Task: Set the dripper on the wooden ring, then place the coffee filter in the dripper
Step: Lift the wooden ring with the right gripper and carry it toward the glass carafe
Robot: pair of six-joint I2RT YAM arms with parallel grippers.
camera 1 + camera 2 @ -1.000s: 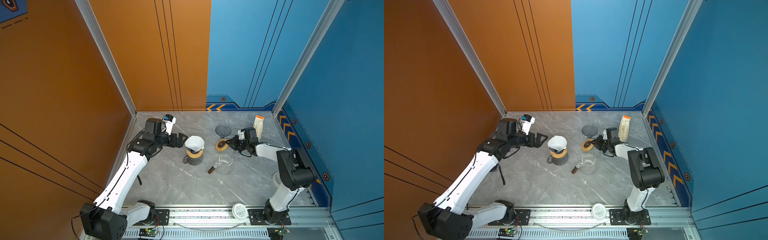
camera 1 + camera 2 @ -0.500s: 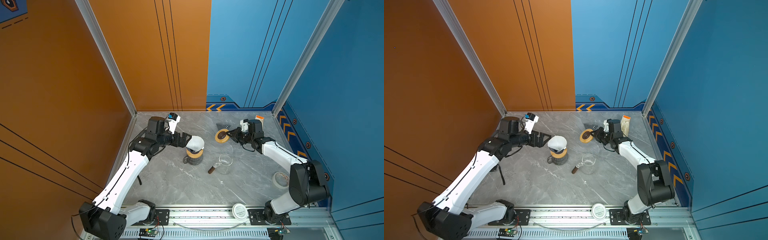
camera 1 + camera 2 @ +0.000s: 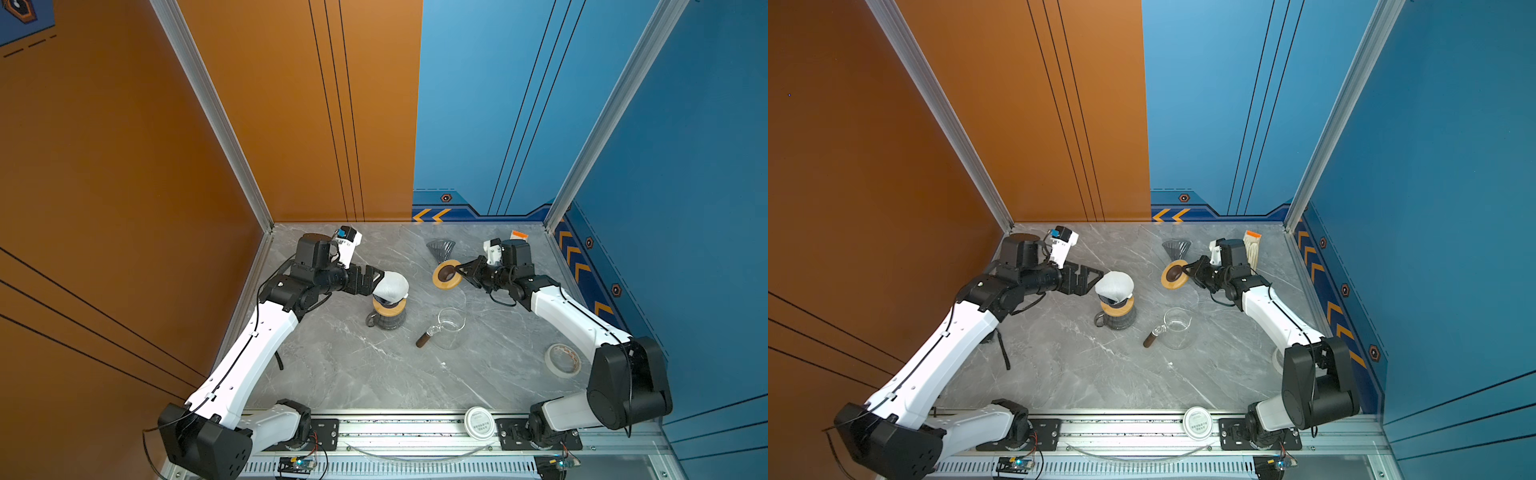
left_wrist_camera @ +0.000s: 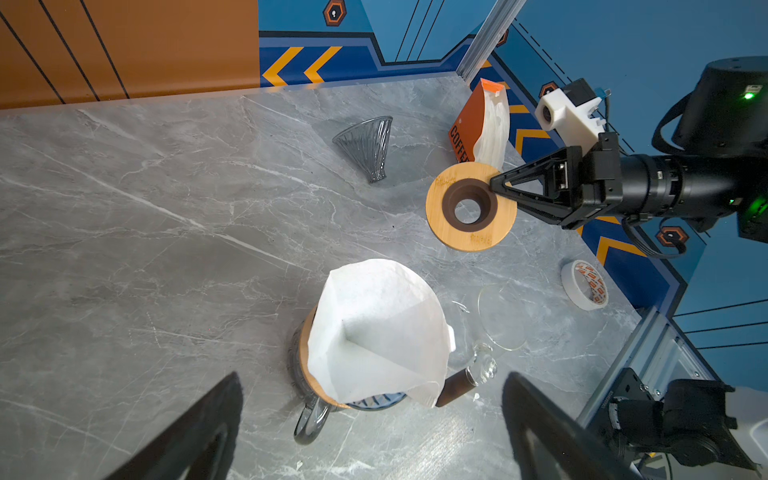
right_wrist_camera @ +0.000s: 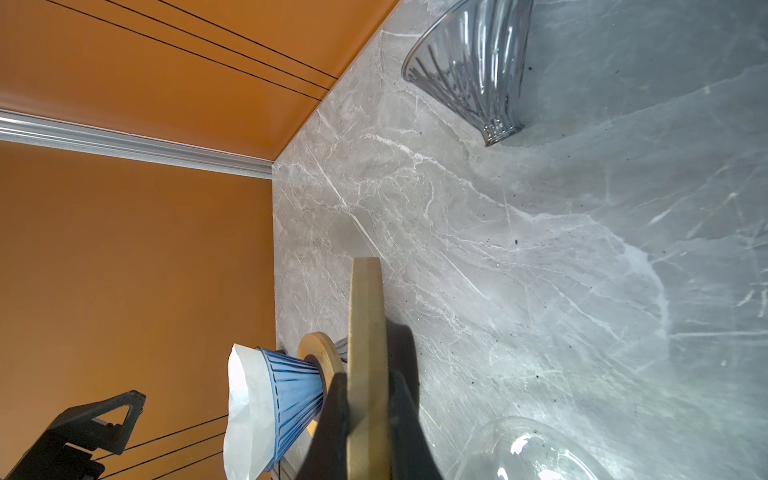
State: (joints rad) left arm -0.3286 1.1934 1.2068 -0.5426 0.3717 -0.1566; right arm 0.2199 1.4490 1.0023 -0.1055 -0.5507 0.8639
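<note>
The white paper coffee filter [image 4: 374,328] [image 3: 390,284] [image 3: 1115,284] sits open in a blue ribbed dripper [image 5: 291,399] and stands well above its rim. That dripper rests on a wooden collar [image 3: 388,308] over a dark glass carafe [image 3: 388,322]. My left gripper [image 3: 379,279] [image 3: 1096,276] [image 4: 372,380] is open, level with the filter and just left of it, holding nothing. My right gripper [image 3: 459,270] [image 3: 1187,271] [image 5: 368,382] is shut on the rim of a wooden ring [image 3: 446,275] [image 4: 469,232] with a brown centre, held on edge above the table.
A grey glass dripper [image 3: 440,248] [image 5: 469,66] lies on its side at the back. A clear glass pitcher [image 3: 451,332] with a brown handle lies near the middle. An orange filter pack [image 3: 1252,249] stands back right. Tape roll [image 3: 562,359] right, white lid [image 3: 478,422] on the front rail.
The right arm has lifted the wooden ring off the table and swung its elbow out to the right. The left gripper has barely moved, still beside the filter.
</note>
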